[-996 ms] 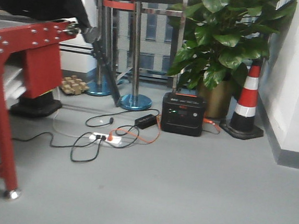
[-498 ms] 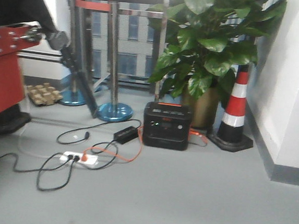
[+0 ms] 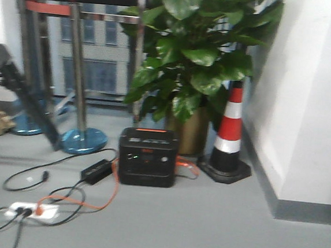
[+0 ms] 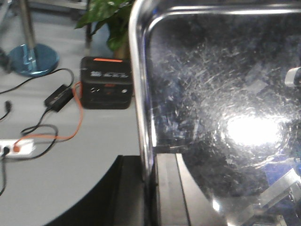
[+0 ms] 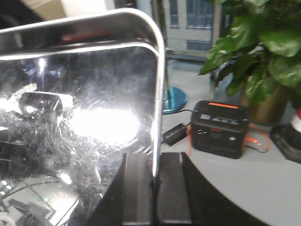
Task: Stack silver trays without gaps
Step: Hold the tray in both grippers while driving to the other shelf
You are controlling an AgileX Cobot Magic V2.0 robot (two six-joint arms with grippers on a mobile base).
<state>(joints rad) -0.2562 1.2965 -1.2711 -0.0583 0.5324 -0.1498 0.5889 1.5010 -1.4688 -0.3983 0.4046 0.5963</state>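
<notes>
Tray [image 4: 211, 117] rim clamped edge-on in left pincer [image 4: 149, 188]; right pincer [image 5: 154, 188] clenched on tray rim too. Power station [image 3: 147, 157] on floor [image 3: 202, 232] beside plant [image 3: 195, 51], cone [image 3: 229, 135] right.

Your left gripper [image 4: 150, 162] is clamped down, both black fingers [image 4: 167, 188] squeezed against the rim of a silver tray [image 4: 211, 94], one outside the edge and one inside. Your right gripper [image 5: 154, 157] shows the same pose, with fingers [image 5: 137, 188] pinching a tray rim that runs straight up between them. Both hold one tray.
</notes>
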